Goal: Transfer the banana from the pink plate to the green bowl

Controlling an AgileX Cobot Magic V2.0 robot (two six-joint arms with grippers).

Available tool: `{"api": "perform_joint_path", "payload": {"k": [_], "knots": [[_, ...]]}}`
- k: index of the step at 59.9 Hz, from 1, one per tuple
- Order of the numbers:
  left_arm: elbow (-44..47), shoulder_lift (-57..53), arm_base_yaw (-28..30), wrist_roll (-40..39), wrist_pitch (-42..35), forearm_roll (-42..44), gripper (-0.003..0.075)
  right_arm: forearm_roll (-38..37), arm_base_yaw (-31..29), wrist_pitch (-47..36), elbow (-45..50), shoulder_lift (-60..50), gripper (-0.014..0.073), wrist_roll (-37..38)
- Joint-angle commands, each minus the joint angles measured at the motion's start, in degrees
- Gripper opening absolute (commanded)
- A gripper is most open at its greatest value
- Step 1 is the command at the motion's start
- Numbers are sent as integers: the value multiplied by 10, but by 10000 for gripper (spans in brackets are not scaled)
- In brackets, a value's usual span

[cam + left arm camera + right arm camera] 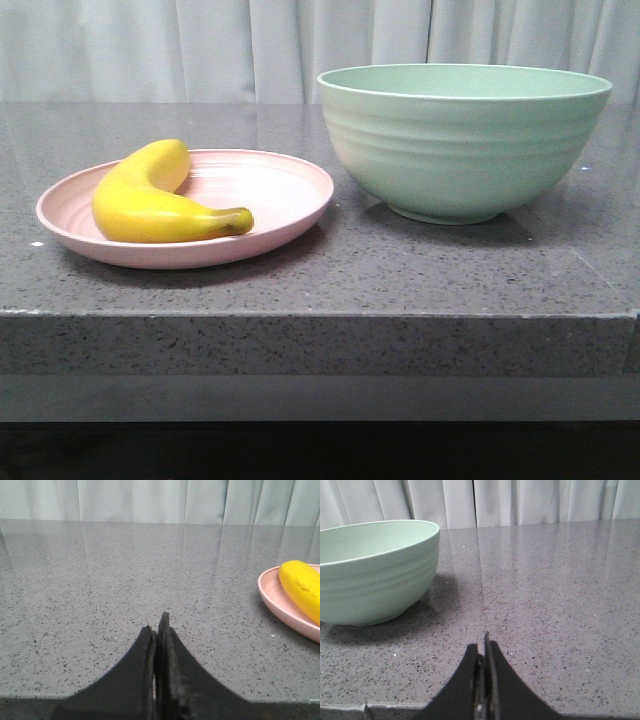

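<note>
On the grey stone table (400, 270), front view: banana (150, 205) lying in pink plate (290, 195), stem tip toward 4 o'clock; green bowl (460, 140) just beside the plate at 3 o'clock, apart. Left wrist view: left gripper (159, 630) pressed together, holding nothing; plate and banana off to one side. Right wrist view: right gripper (483, 650) pressed together, holding nothing; bowl near.

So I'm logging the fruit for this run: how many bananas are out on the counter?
1. The banana lies on the pink plate, left of the green bowl. The bowl's inside isn't fully visible, so something could be hidden there.
</note>
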Motion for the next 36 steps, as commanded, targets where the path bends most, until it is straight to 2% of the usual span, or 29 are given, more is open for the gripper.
{"api": "perform_joint_path", "payload": {"k": [1,17,26,36], "knots": [[1,-11,1,-2,-50,-5,-20,-6,-4,-48,0,-13,-88,-4],[-20,-10,1,-2,-87,-35,-20,-6,-4,-53,-21,-13,-88,-4],[-119,8,1,-2,-73,-35,-20,-10,-4,7,-113,-2,-87,-4],[-257,119,1,-2,4,-33,-20,-10,-4,79,-235,73,-87,-4]]}}
